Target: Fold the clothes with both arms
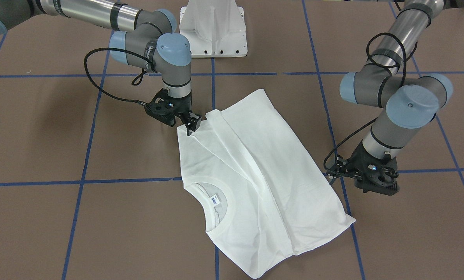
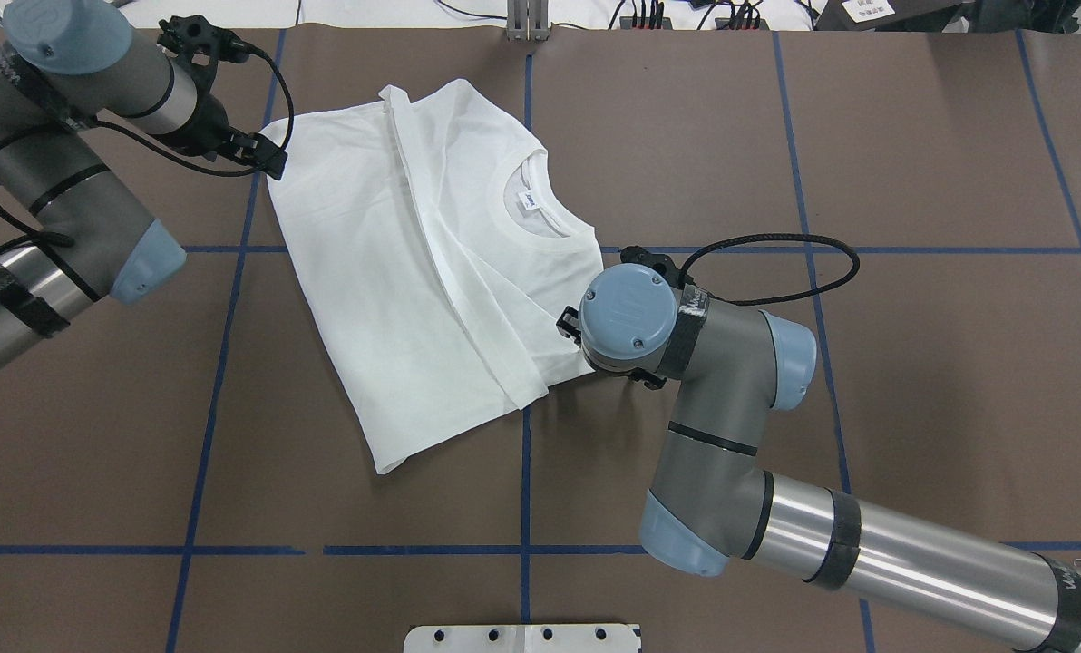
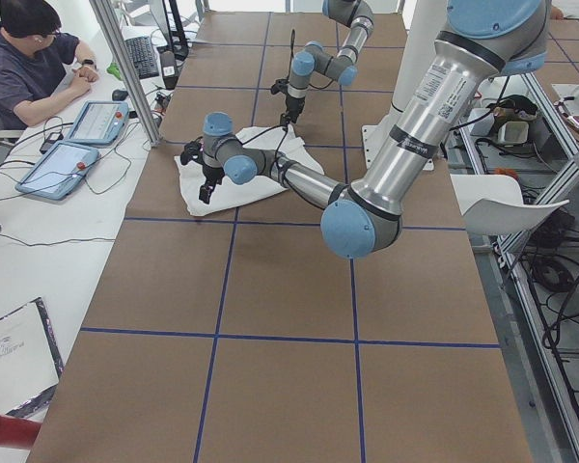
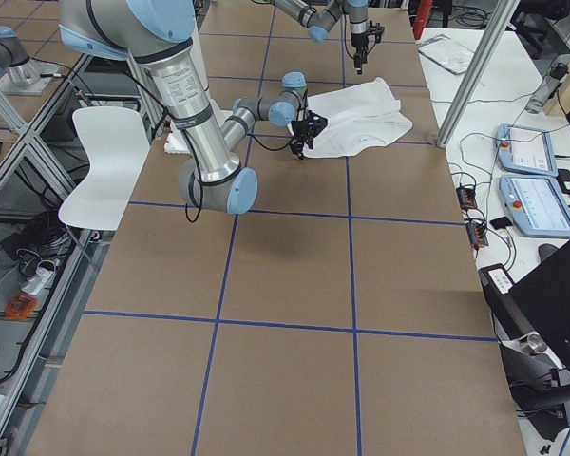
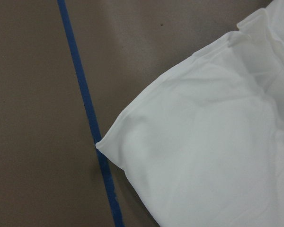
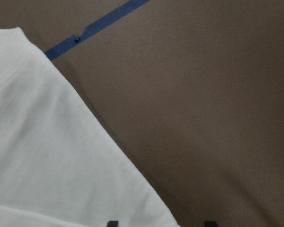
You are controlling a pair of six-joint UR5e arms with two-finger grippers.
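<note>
Since the white T-shirt (image 2: 368, 272) lies as a skewed, partly folded slab near the middle of the brown worktop (image 2: 867, 363), each arm stands at an edge of it rather than over its middle. Reading the overhead view from the left, the left arm (image 2: 51, 209) reaches in and the left claw (image 2: 268, 161) sits just beside the shirt's ten o'clock corner. In the wrist view that corner touches a blue tape line (image 5: 80, 80). No finger shows there, so I cannot tell whether that claw is spread or pressed together.

A long crease runs across the cloth from twelve towards five o'clock. The ribbed collar (image 2: 497, 207) and its neck label (image 2: 527, 201) face up at about two o'clock.

At four o'clock the right arm (image 2: 713, 363) hides the right claw (image 1: 190, 126) under its wrist. Its own camera shows the fingertips (image 6: 112, 222) spread, one over cloth and one over bare worktop. Only the right claw is about to grip, probably to tug its corner straight, while the left one waits above the worktop.
</note>
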